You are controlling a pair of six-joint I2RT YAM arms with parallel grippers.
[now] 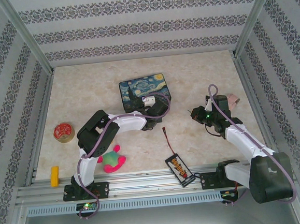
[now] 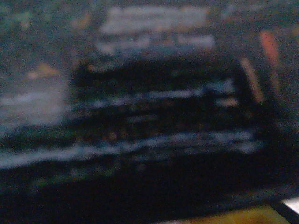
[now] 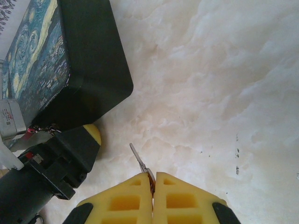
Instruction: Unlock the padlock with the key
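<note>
My right gripper point(image 3: 153, 175) is shut on the key point(image 3: 138, 159), whose thin silvery blade sticks out up and to the left above the marble tabletop. From above, this gripper point(image 1: 194, 113) hovers right of the painted tin box point(image 1: 143, 92). My left gripper point(image 1: 157, 109) sits low at the box's front right corner. Its black body and one yellow fingertip point(image 3: 91, 133) lie beside the box's dark side point(image 3: 93, 70). I cannot make out how its jaws stand. The left wrist view is a dark blur of the tin box point(image 2: 154, 116) at very close range. The padlock is hidden.
A red tape roll point(image 1: 64, 132), a yellow block point(image 1: 55, 176) and a pink-and-green plush toy point(image 1: 112, 158) lie at the left front. A red-and-black wire with a connector board point(image 1: 179, 170) lies between the arms. Patterned walls enclose the table.
</note>
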